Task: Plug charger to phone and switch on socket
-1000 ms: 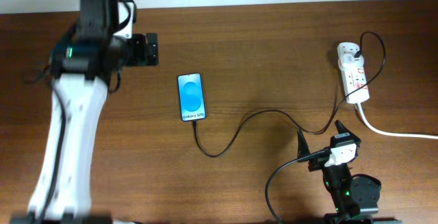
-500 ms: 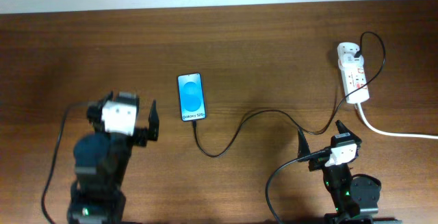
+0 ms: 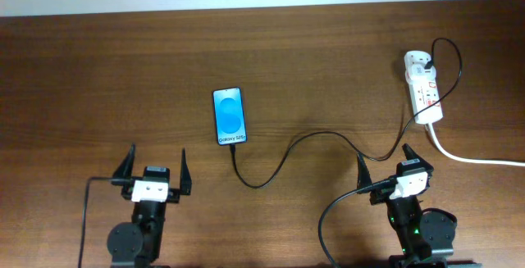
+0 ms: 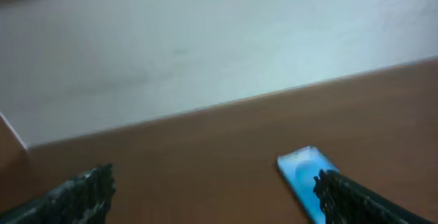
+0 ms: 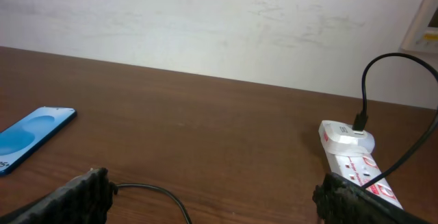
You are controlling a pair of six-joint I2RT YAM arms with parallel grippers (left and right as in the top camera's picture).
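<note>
Thin black charger cable point(image 3: 279, 163) reaches the lower edge of the black-framed, blue-screened phone point(image 3: 230, 115); white oblong power strip point(image 3: 423, 88) lies far right; left gripper point(image 3: 156, 155) and right gripper point(image 3: 383, 156) — both spread wide, holding nothing.

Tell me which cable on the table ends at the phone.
The thin black charger cable: it loops from the socket to the phone, reaching its bottom edge. The thick white cord leaves the socket toward the right edge.
</note>
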